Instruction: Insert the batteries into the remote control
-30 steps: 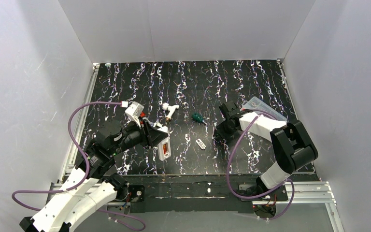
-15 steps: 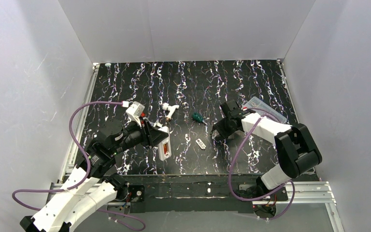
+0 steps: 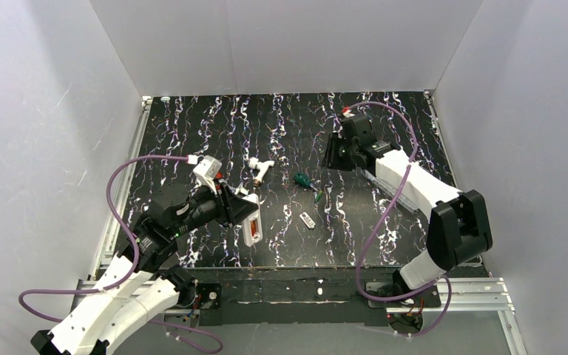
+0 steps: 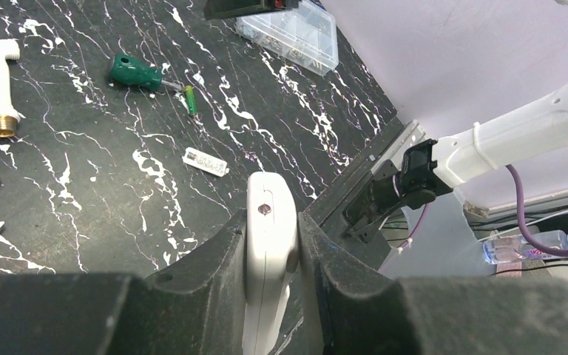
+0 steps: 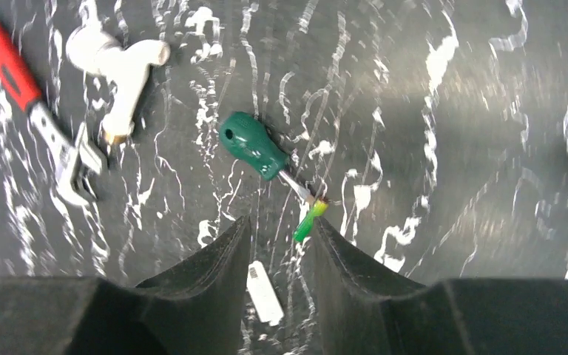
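The left gripper [image 4: 271,222] squeezes the one white remote control [image 3: 252,225], left of the one green screwdriver [image 3: 301,178]. The right gripper [image 5: 279,228] hangs right of the screwdriver, fingers a little apart, empty.

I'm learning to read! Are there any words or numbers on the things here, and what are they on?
Nothing here can be read.
On the small flat plate: tiny dark marks, too small to read.
On the bottle at the right of the left wrist view: a reddish label, blurred.
On the remote control: a plain white edge and the open battery compartment with an orange-brown battery show, no text.
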